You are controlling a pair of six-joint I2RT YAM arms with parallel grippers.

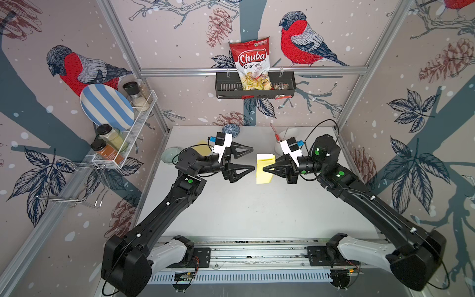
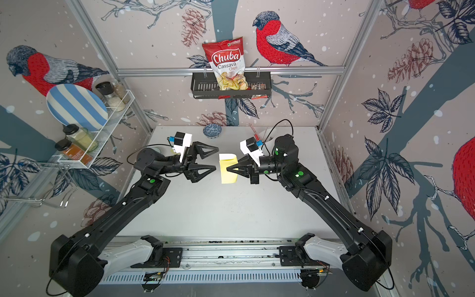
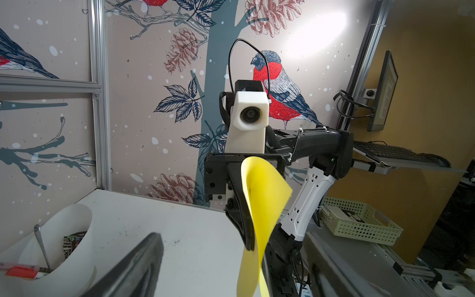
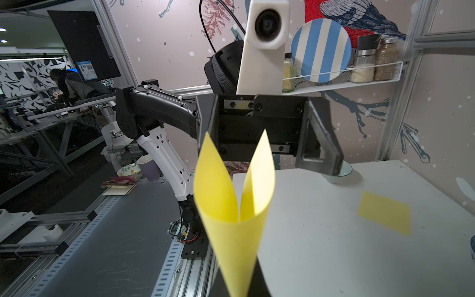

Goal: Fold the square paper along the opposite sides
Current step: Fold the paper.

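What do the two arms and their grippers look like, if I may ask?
Left arm and right arm: black, white base links, green joint dots, thin black cables. Left gripper and right gripper: black triangular open-framed fingers, white camera housings.

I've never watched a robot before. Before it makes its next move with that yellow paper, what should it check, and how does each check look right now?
1. Right gripper shut on the yellow paper: ok.
2. Left gripper open and apart from the paper: ok.
3. Paper's two free edges brought together: not ok, they spread apart in the right wrist view.
4. Sharp crease made: not ok, the paper only curves.
5. Second yellow sheet on the table lies apart from the held paper: ok.
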